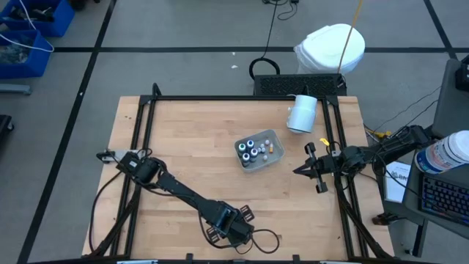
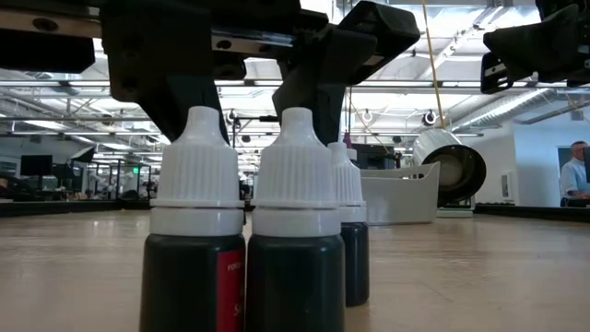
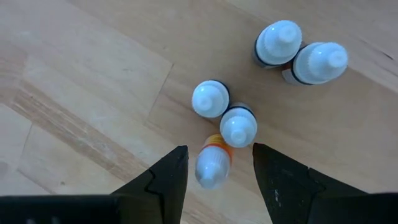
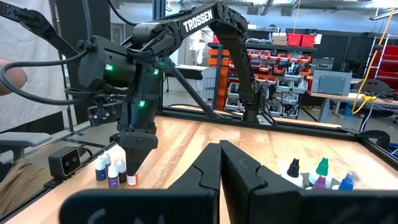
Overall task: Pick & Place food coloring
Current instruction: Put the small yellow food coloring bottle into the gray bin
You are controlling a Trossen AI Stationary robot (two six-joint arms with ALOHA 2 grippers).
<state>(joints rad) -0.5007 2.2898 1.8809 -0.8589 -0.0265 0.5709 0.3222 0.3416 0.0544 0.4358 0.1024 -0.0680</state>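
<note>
The left tool, fingers apart, straddles an orange-necked food coloring bottle at the table's six o'clock edge, while the right tool, fingers together, waits at three o'clock.

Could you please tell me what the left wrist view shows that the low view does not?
Only the left wrist view shows five white-capped bottles from above, with the open left gripper straddling the orange-banded one. Only the low view shows the grey tray, the white cylinder on its side and a person beyond the table. Both show the bottles upright on the wooden table.
</note>
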